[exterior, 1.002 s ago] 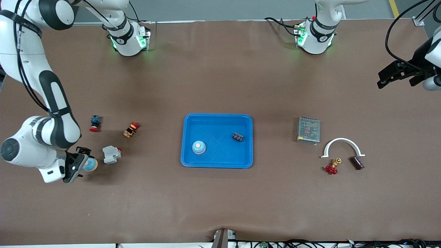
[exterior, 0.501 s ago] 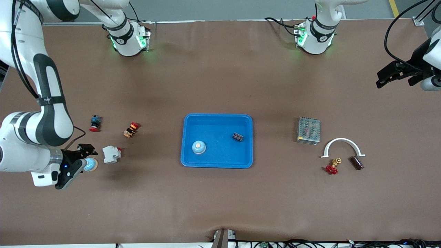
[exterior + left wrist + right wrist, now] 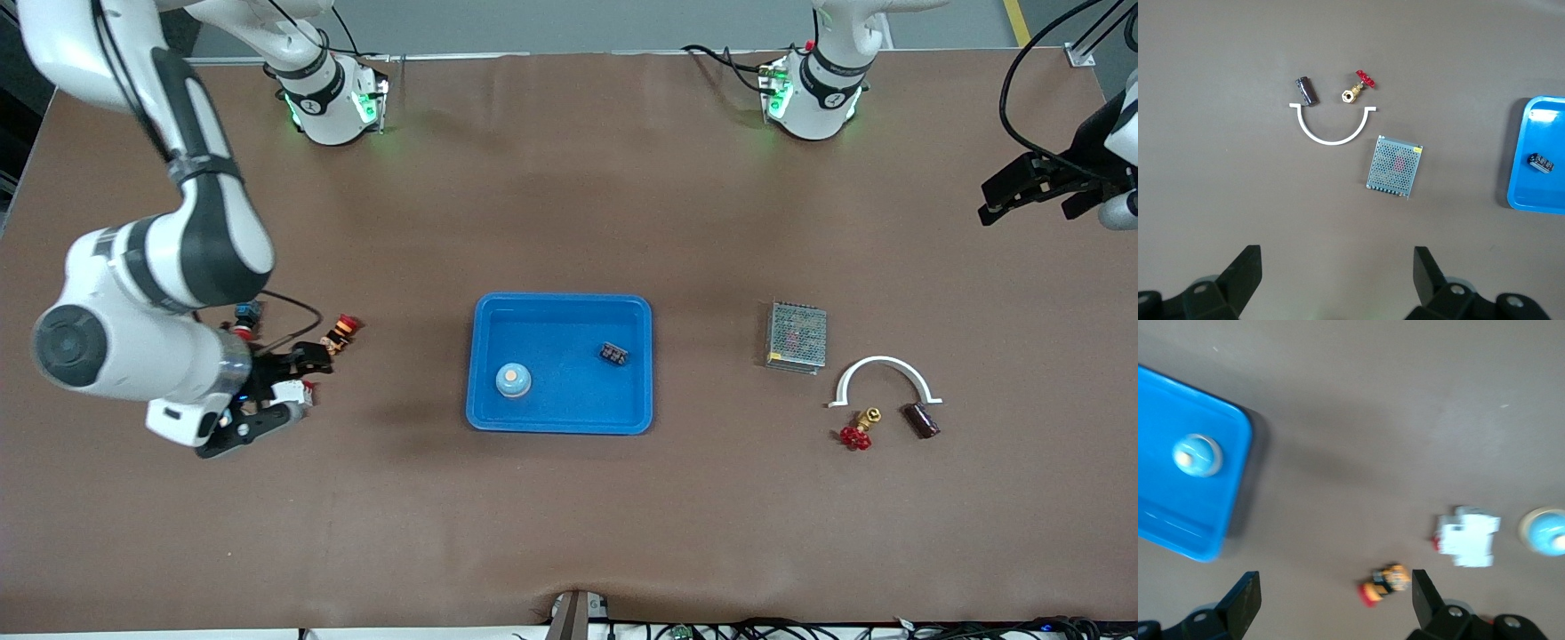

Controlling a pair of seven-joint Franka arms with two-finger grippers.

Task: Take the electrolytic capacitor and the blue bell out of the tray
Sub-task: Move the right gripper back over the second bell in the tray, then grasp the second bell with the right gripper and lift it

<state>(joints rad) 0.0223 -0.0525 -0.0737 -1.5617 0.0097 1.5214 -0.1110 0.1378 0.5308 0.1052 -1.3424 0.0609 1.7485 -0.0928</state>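
A blue tray (image 3: 560,427) lies mid-table, holding a blue bell (image 3: 513,380) with a white top and a small black part (image 3: 613,353). A second bell (image 3: 1545,532) rests on the table toward the right arm's end; my right hand hides it in the front view. My right gripper (image 3: 280,391) hangs open and empty over the white breaker (image 3: 1468,537) beside that bell. The capacitor (image 3: 921,420), a dark brown cylinder, lies toward the left arm's end. My left gripper (image 3: 985,206) waits open and empty, high over that end's edge. In the wrist views the left gripper (image 3: 1336,273) and right gripper (image 3: 1335,600) both gape wide.
A yellow-red push button (image 3: 340,331) and a blue-red button (image 3: 247,313) lie by my right hand. Toward the left arm's end sit a mesh-cased power supply (image 3: 797,336), a white arc-shaped clamp (image 3: 883,378) and a red-handled brass valve (image 3: 858,431) next to the capacitor.
My right arm has swung from over the table's bell toward the tray and now hangs over the white breaker. The left gripper has barely shifted.
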